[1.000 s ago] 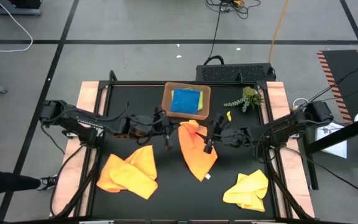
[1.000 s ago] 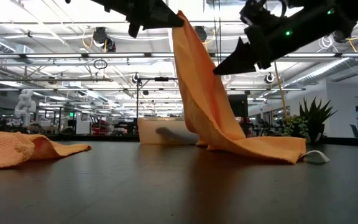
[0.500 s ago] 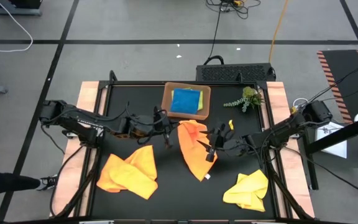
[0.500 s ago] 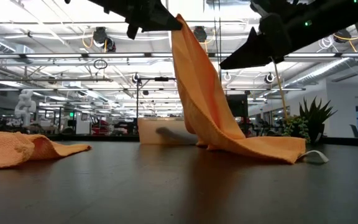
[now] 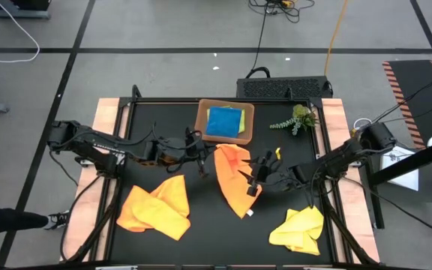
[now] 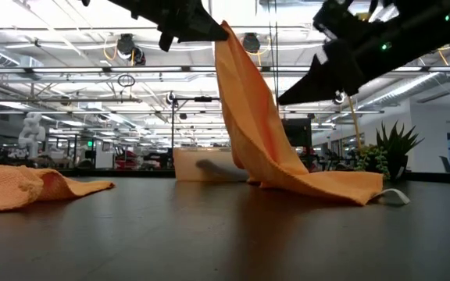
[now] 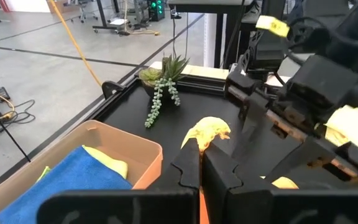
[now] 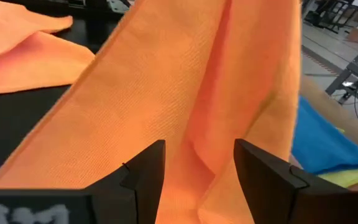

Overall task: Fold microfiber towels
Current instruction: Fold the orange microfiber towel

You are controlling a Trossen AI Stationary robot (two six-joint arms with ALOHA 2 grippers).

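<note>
A corner of the soft orange microfiber towel (image 5: 235, 180) is pinched and lifted mid-table by the left gripper (image 5: 203, 160), its lower edge trailing on the black tabletop (image 5: 201, 225). The right gripper (image 5: 255, 178) is held spread beside the hanging cloth, not touching it.

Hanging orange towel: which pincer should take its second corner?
Probably the right pincer: it is open and faces the orange towel, while the left pincer is shut on the raised corner.

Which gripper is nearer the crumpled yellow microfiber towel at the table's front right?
Right. The right gripper hangs open just up-left of the yellow towel; the left gripper is farther, across the hanging orange towel.
</note>
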